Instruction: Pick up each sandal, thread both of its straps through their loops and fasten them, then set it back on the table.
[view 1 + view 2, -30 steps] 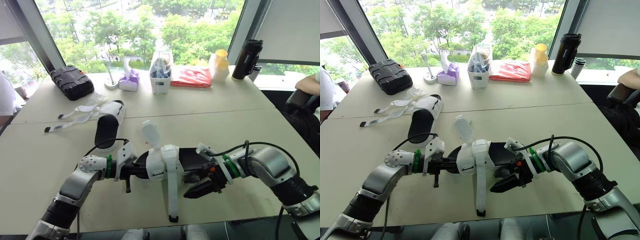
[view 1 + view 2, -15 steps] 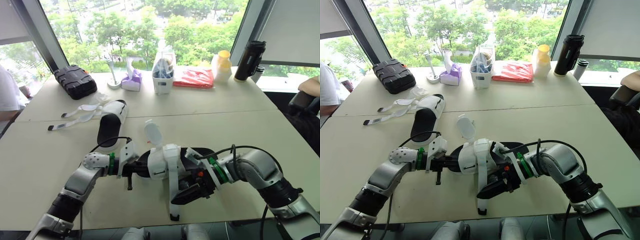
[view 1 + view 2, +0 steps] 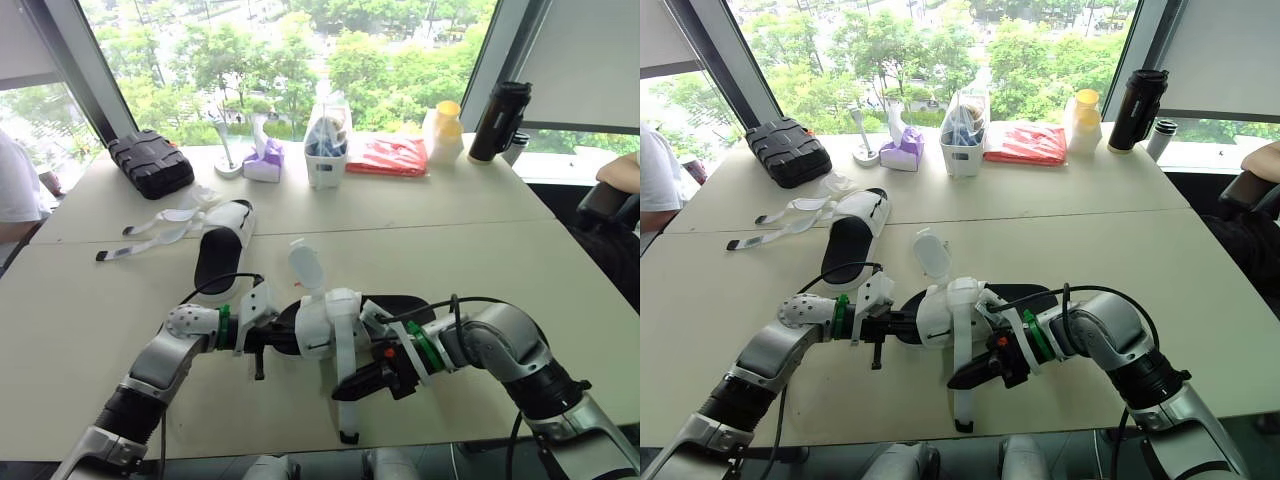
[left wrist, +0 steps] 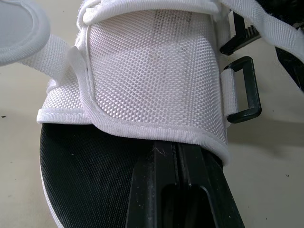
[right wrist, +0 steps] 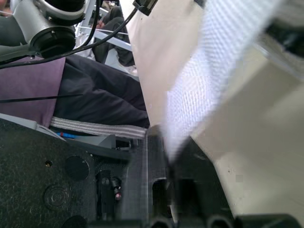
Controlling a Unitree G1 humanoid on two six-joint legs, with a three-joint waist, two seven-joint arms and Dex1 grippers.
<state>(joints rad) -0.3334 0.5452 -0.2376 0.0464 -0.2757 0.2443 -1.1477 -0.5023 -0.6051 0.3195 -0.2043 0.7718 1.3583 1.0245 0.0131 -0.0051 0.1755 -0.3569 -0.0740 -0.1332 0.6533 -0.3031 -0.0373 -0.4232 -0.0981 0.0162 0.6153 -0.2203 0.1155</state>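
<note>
A sandal [image 3: 325, 318] with a black sole and a white mesh upper lies on the table between my two grippers. My left gripper [image 3: 268, 340] is shut inside it, on top of the sole; in the left wrist view its fingers [image 4: 183, 190] press together under the mesh upper [image 4: 152, 71], beside a black loop [image 4: 243, 91]. One white strap [image 3: 346, 405] trails from the sandal toward the table's front edge. My right gripper [image 3: 347, 388] is shut on this strap [image 5: 204, 80]. A second sandal [image 3: 222, 250] lies further back on the left, its loose straps [image 3: 150, 225] spread on the table.
Along the back edge stand a black case [image 3: 151, 163], a purple tissue box [image 3: 261, 160], a white bin [image 3: 325, 150], a red packet [image 3: 387, 155], a yellow-capped bottle [image 3: 443, 130] and a black flask [image 3: 497, 120]. A person's arm [image 3: 620, 170] shows at the right.
My right gripper has moved left from the sandal's side to the trailing strap and gone from open to shut on it. The left gripper has kept its place.
</note>
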